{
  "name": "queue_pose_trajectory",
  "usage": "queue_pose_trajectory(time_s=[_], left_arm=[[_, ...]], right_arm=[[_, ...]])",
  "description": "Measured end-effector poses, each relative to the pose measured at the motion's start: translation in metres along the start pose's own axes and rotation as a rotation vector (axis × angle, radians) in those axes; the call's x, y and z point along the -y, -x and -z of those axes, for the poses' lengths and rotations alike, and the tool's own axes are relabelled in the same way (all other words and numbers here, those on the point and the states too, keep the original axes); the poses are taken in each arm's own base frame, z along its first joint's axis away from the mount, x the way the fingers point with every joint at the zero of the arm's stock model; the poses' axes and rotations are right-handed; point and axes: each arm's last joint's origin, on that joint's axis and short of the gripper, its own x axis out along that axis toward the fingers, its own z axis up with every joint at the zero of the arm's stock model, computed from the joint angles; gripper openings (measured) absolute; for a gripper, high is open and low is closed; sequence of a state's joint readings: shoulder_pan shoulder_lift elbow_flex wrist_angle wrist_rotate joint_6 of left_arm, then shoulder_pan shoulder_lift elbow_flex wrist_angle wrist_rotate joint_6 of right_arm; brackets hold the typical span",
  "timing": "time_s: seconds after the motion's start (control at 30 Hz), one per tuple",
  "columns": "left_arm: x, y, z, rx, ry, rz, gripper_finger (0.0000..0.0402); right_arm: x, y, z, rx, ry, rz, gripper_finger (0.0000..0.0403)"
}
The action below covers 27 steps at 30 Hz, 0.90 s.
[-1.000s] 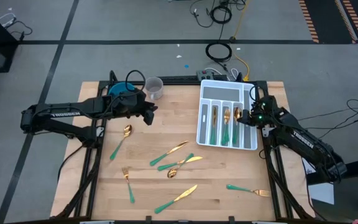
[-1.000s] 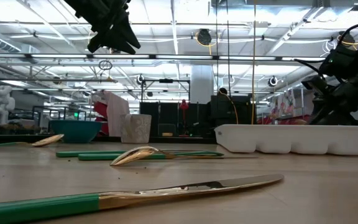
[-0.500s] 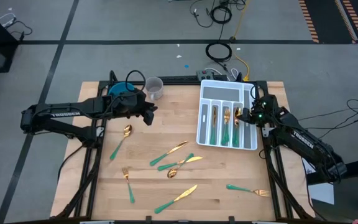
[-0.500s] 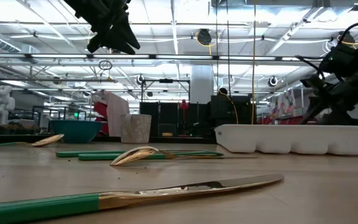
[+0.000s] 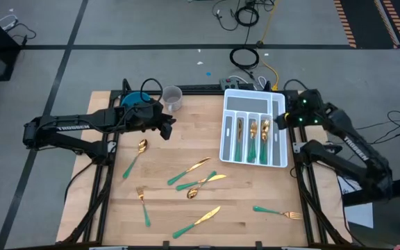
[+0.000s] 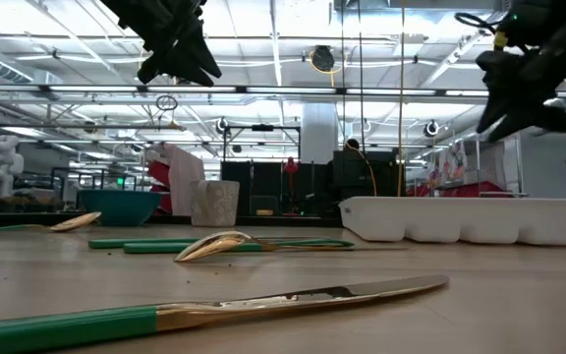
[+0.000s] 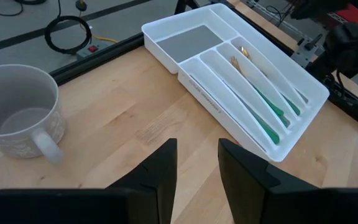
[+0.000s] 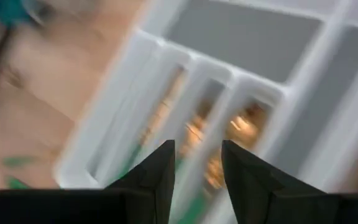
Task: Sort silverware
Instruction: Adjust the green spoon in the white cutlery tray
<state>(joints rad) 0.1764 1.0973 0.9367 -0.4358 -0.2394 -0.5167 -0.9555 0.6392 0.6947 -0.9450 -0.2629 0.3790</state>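
Observation:
Several gold-headed, teal-handled pieces lie flat on the wooden table: a spoon (image 5: 136, 154), a fork (image 5: 143, 203), three knives (image 5: 189, 171) (image 5: 196, 222), a second spoon (image 5: 198, 187) and a fork (image 5: 278, 212). More silverware (image 5: 253, 137) lies in the long slots of the white tray (image 5: 222, 149). My left gripper (image 5: 167, 128) (image 7: 197, 171) hovers open and empty over the table's far left part. My right gripper (image 5: 278, 123) (image 8: 197, 171) hangs open and empty, raised above the tray's right side (image 6: 524, 108).
A blue bowl (image 5: 136, 101) and a pale mug (image 5: 172, 98) (image 7: 20, 112) stand at the table's far edge, near my left gripper. Bare wood lies between the mug and the tray. Cables run on the floor beyond the table.
My right gripper has risen from just over the tray's right slots to well above the tray, drifting slightly toward the table's far right. The silverware has not moved.

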Motion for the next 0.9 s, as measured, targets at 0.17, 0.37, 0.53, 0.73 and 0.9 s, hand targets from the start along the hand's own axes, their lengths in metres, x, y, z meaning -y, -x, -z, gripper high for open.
queue_pose_trajectory(time_s=[0.17, 0.37, 0.53, 0.73, 0.9], left_arm=[[0.0, 0.0, 0.0, 0.0, 0.0, 0.0, 0.0123], [0.0, 0.0, 0.0, 0.0, 0.0, 0.0, 0.0123], [0.0, 0.0, 0.0, 0.0, 0.0, 0.0, 0.0123], [0.0, 0.0, 0.0, 0.0, 0.0, 0.0, 0.0123], [0.0, 0.0, 0.0, 0.0, 0.0, 0.0, 0.0123]], right_arm=[[-0.012, -0.002, 0.0, -0.148, 0.016, 0.079, 0.0123], [-0.032, -0.028, 0.007, -0.334, 0.042, 0.105, 0.0123], [-0.051, -0.051, 0.019, -0.432, 0.057, 0.197, 0.0122], [-0.064, -0.076, 0.029, -0.452, 0.038, 0.322, 0.0122], [-0.067, -0.096, 0.036, -0.495, 0.052, 0.434, 0.0122]])
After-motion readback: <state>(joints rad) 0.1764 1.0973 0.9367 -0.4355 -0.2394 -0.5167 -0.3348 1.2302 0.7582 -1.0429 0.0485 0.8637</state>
